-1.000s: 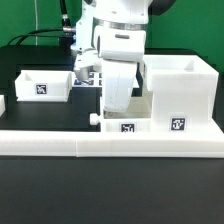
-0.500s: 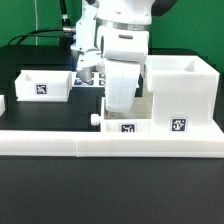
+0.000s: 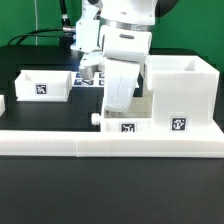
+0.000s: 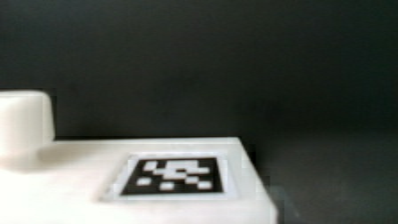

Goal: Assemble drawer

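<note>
The arm hangs in the middle of the table [image 3: 100, 195], and its gripper [image 3: 118, 110] points down right over a small white drawer piece [image 3: 127, 126]. That piece stands against the long white rail [image 3: 60, 145] running across the front. It carries 1 black-and-white tag on the face toward the exterior camera, and 1 short round knob [image 3: 97, 120] sticks out on the exterior view's left.

From here I cannot tell whether the fingers are spread or closed: the hand's body hides them, and the wrist view shows none.

The wrist view looks down on a white surface of the drawer piece [image 4: 71, 175] with a tag [image 4: 178, 176] on it. The knob [image 4: 22, 125] stands beside the tag and dark tabletop [image 4: 214, 70] lies beyond; the picture is soft.

Just beside the drawer piece, on the exterior view's right, stands the tall open-topped cabinet box [image 3: 185, 90], also tagged. Well apart on the exterior view's left sits 1 more small open box [image 3: 45, 85]. Between that box and the arm, part of the marker board [image 3: 90, 80] shows, flat on the table
</note>
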